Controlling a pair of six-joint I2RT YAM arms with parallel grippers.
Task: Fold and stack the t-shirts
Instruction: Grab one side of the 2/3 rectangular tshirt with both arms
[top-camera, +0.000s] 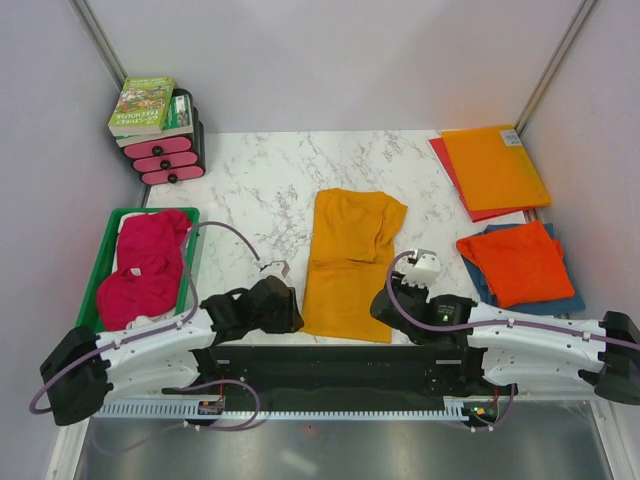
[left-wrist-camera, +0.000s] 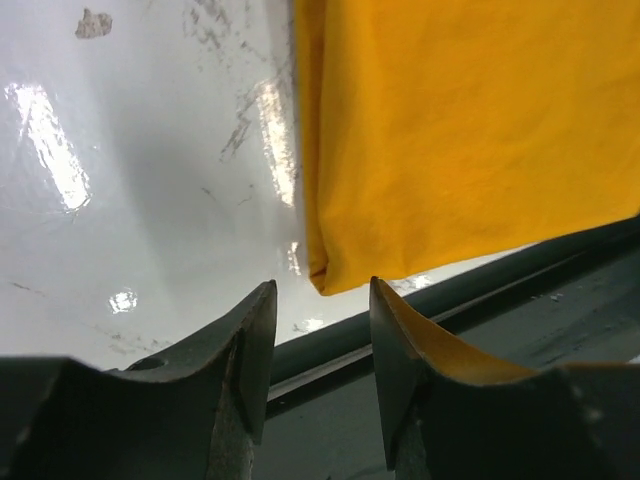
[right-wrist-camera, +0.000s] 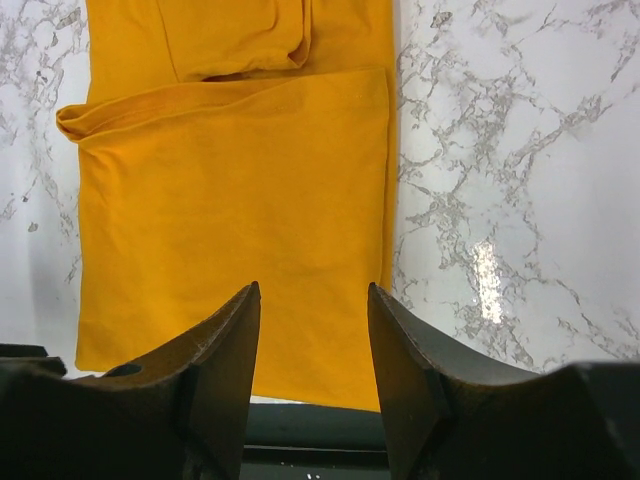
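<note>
Marble tabletop (top-camera: 260, 190) has the golden-orange t-shirt (top-camera: 350, 265) flat by its near edge, so the left end effector (left-wrist-camera: 320, 300) and right end effector (right-wrist-camera: 312, 300), both open and empty, can grab its bottom.

Marble table (top-camera: 260, 190), as I view it. The gold shirt (top-camera: 350, 265) lies flat, its near corner just ahead of the left gripper's (left-wrist-camera: 320, 290) parted jaws and its lower panel ahead of the right gripper's (right-wrist-camera: 312, 290) parted jaws. A green tray (top-camera: 150, 212) sits left of the left jaws, with drawers (top-camera: 168, 158) far beyond them. A blue shirt (top-camera: 558, 304) lies right of the right jaws, and a red sheet (top-camera: 447, 158) beyond them.
</note>
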